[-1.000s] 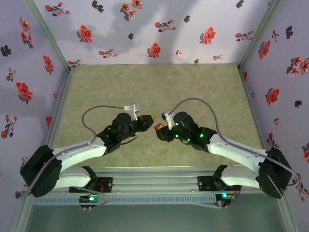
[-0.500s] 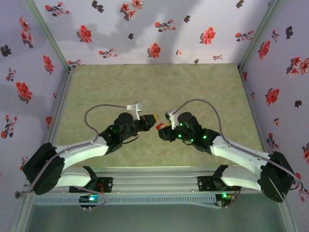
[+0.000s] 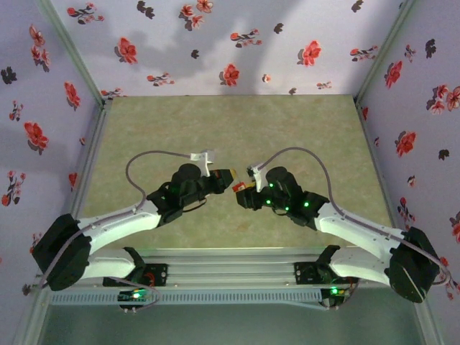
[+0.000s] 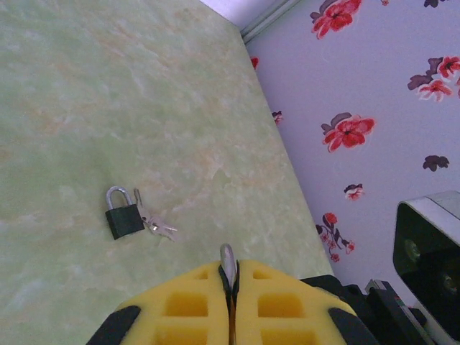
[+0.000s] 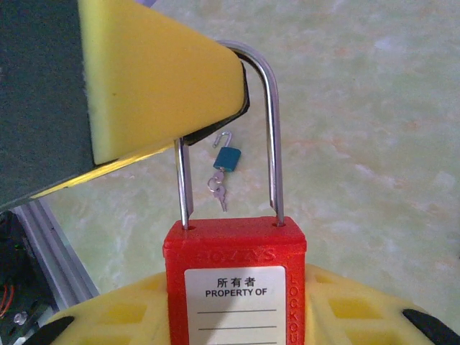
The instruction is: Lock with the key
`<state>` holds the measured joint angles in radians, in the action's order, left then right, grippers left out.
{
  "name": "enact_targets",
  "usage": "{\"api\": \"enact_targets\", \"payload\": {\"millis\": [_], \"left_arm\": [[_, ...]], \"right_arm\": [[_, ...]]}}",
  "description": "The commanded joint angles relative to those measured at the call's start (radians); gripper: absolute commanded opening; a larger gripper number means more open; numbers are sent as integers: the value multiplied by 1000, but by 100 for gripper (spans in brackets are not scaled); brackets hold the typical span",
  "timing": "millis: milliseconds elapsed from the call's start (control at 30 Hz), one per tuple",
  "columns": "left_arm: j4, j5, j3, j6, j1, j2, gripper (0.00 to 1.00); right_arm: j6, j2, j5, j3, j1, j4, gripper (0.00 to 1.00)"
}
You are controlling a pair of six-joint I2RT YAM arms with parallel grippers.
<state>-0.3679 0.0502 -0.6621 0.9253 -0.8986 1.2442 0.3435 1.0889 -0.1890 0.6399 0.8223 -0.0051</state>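
Inside closed left gripper (image 4: 230,280): red padlock's metal shackle (image 4: 227,257).
Opposite, right gripper (image 3: 241,191) clamps red plastic padlock (image 5: 236,251).

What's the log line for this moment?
left gripper: shut on red padlock's shackle | right gripper: shut on red padlock | key: not inserted

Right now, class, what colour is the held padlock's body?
The padlock is red, clearest in the right wrist view.
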Motion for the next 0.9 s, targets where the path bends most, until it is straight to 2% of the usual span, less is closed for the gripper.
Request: {"api": "enact_targets", "payload": {"millis": [0,200,300,400,600,700,867], "left_arm": [[231,148,25,-76,-62,-19,9],[234,149,27,-74,-49,-25,26],[231,148,32,-69,-42,-35,30],[228,147,44,-64,-28,-62,43],[233,129,81,-61,11,-161,59],[221,130,99,-66,24,-206,69],[217,136,118,-70,45,-264,80]], "right_arm": [[56,-43,194,40,-61,247,0],[54,-40,186,40,-60,243,0],[52,-38,185,40,-60,240,0],[52,-37,181,40,-60,239,0],[49,-40,167,31,-60,237,0],[44,-39,110,36,-60,236,0],[31,2,-73,74,-57,191,0]]}}
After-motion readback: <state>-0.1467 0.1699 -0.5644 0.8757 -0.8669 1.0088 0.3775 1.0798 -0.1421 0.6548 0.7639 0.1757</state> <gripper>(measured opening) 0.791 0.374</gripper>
